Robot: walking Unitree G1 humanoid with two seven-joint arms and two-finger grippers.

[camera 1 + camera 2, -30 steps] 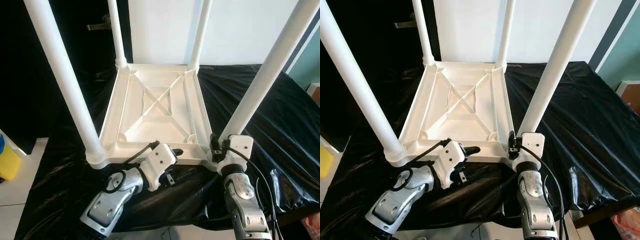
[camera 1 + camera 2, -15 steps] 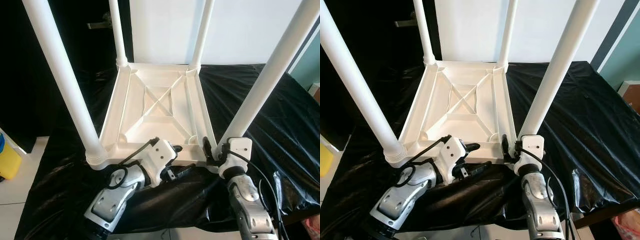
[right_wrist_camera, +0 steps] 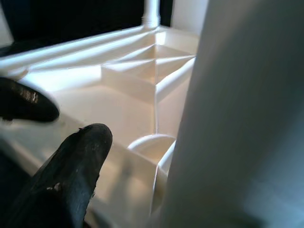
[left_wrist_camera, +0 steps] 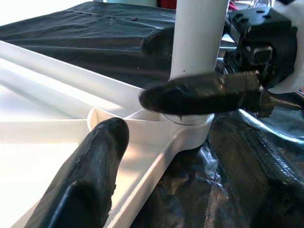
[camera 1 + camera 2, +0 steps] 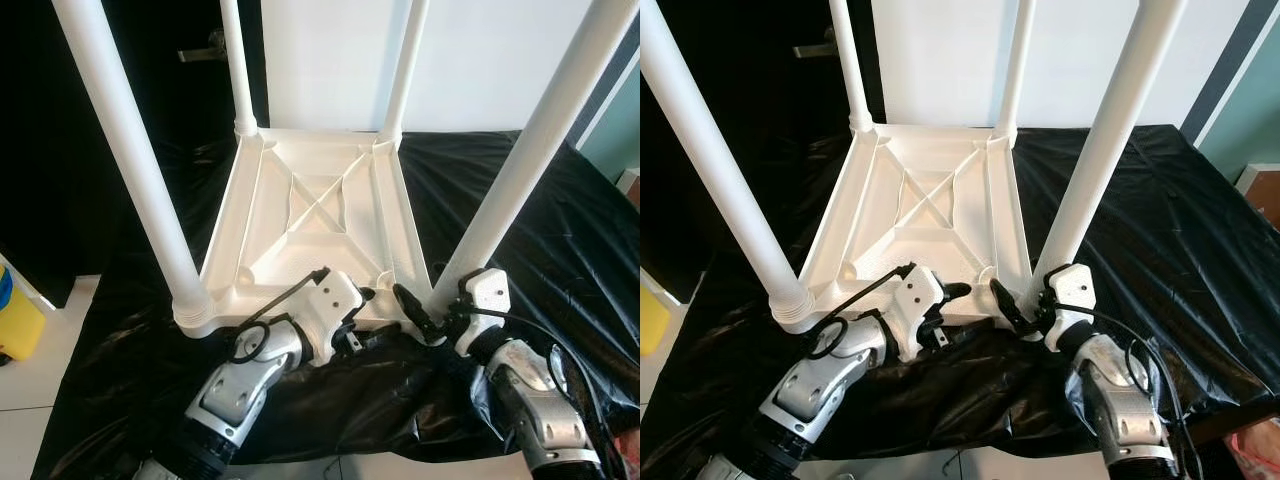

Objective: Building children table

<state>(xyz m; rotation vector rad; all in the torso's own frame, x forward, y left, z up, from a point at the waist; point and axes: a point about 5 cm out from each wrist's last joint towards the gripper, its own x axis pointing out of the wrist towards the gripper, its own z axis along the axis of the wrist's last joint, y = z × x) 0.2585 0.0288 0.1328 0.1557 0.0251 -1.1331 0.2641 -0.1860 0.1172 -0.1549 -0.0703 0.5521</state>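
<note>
— Left eye view first: where is the table?

— The white plastic table lies upside down in the middle of the frame on a black sheet, its ribbed underside facing up and its four legs pointing upward. The near right leg runs to the upper right corner, the near left leg to the upper left.

— And the grippers?

— Both sit at the table's near edge, low in the frame. The left gripper has its fingers apart, straddling the rim: one finger rests over the inner tray, the other is below the edge. The right gripper is at the socket of the near right leg; one black finger reaches inside the corner. I cannot tell whether it is clamped.

— Anything else around?

— A yellow container stands at the left edge, on pale floor.
</note>
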